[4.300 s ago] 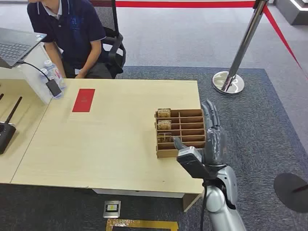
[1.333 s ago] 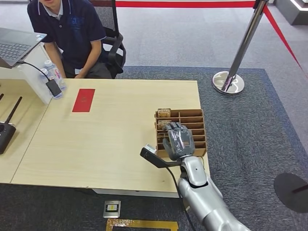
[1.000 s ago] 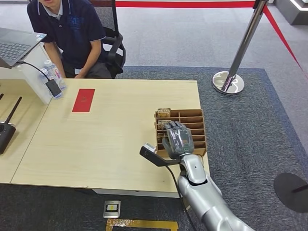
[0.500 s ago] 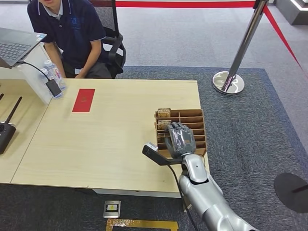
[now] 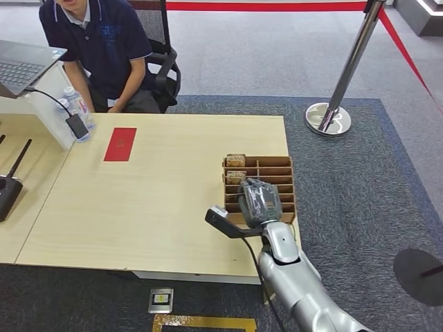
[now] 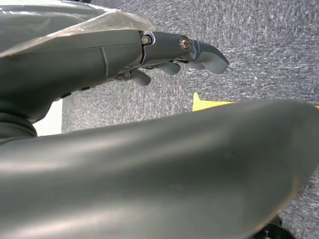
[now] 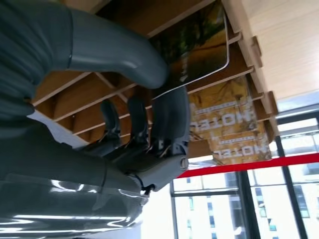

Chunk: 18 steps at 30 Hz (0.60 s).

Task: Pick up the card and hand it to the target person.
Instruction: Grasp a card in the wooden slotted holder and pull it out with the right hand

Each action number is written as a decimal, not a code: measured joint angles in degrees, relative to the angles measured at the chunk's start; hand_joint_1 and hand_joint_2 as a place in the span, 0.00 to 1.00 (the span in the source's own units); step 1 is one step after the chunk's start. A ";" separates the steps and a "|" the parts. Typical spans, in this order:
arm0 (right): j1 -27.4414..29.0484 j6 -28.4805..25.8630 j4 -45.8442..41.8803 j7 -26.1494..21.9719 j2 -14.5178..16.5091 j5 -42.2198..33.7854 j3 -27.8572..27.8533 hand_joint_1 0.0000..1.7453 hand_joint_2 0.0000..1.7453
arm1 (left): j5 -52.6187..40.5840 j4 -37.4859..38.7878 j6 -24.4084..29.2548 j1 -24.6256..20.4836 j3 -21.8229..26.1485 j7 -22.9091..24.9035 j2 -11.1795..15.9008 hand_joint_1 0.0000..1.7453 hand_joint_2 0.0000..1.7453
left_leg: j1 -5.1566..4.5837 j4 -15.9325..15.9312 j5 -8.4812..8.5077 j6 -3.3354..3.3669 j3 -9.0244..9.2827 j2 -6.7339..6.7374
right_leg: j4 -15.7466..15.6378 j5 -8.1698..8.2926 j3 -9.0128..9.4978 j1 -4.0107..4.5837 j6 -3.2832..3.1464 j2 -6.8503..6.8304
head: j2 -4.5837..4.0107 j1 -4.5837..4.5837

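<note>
From the head view, the right hand (image 5: 259, 201) sits over the wooden rack (image 5: 284, 168) by the table's (image 5: 156, 200) right edge, bare tabletop stretching toward the seated person (image 5: 102, 48). At the right wrist, thumb and fingers (image 7: 171, 119) pinch a card (image 7: 195, 50) in its slot. At the left wrist, the left hand (image 6: 112, 55) hangs over carpet, fingers loosely extended, holding nothing.

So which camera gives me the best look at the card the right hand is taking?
The right wrist view: the card shows close up, pinched between thumb and fingers of the right hand, still in its slot in the wooden rack. In the head view the hand covers it. The left wrist view faces carpet.
</note>
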 joint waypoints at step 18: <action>4.01 -1.58 -5.92 -1.87 -0.25 0.44 0.00 1.00 1.00 | 0.19 0.02 -0.02 0.02 0.01 0.13 0.07 0.00 0.00 | 0.00 0.00 0.03 -0.02 0.00 0.00 | 0.00 0.02 -0.02 0.00 -0.03 0.00 | 0.00 -0.01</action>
